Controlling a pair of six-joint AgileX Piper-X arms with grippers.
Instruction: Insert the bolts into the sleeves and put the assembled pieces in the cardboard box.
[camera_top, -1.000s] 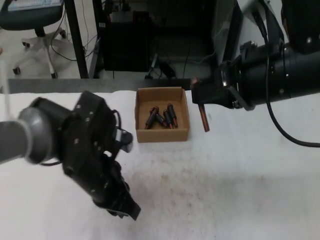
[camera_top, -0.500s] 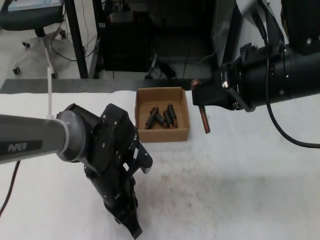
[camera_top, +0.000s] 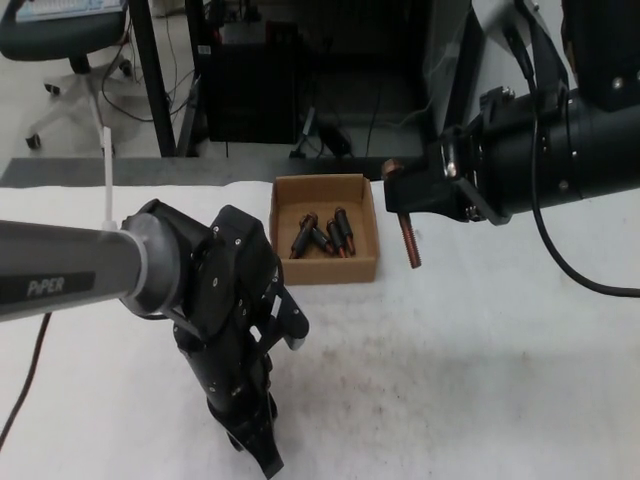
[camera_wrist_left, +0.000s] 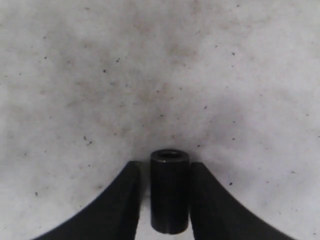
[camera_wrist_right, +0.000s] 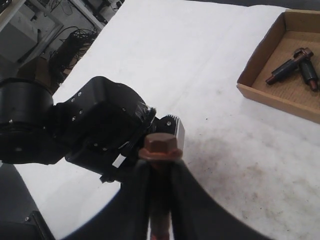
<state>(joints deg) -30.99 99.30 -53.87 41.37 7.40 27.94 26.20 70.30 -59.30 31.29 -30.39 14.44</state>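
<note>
Left gripper (camera_wrist_left: 165, 170): jaws closed against the black sleeve (camera_wrist_left: 169, 200) on its side low at the desk (camera_wrist_left: 160, 60). Right gripper (camera_wrist_right: 160, 175): jaws clamp the bolt (camera_wrist_right: 159, 148) under its head, aloft beside the cardboard box (camera_top: 325, 268). Both parts are probably rigid, smooth metal — best held squarely mid-length.

high view: set behind both arms, looking forward and down over the table (camera_top: 480, 380), far enough back to take in the cardboard box (camera_top: 324, 270). left wrist view: aimed straight down past the left claw (camera_wrist_left: 165, 167) and its sleeve (camera_wrist_left: 170, 200), very near the table top. right wrist view: higher, slanting along the right claw (camera_wrist_right: 157, 172) and its bolt (camera_wrist_right: 159, 147) across the table, sharing the cardboard box and the left arm (camera_wrist_right: 100, 125) with the high view.
</note>
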